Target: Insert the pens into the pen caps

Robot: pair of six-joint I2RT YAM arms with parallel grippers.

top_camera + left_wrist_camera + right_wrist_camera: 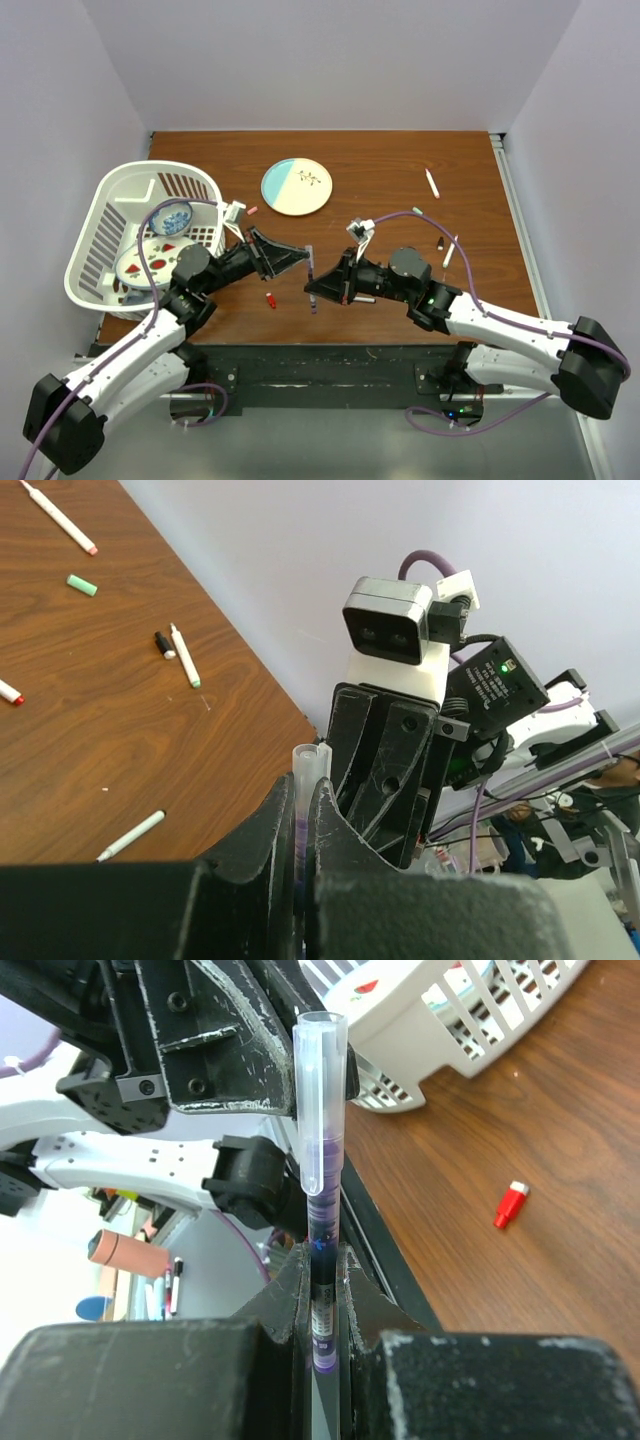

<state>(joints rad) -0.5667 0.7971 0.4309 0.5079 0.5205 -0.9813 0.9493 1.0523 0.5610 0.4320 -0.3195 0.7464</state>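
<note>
Capping is happening in mid-air over the bench (pixel 380 170). Your right jaws are clamping the dark purple pen (pixel 322 1250) by its barrel, and your left jaws are pinching shut on the clear-looking cap (pixel 320 1080), which is sitting over the pen's tip. I cannot tell whether it is fully seated. You are seemingly working on the first pairing. A white pen (pixel 432 183), the green cap (pixel 417 210), the black cap (pixel 439 243) and the red cap (pixel 271 299) are lying loose, waiting.
</note>
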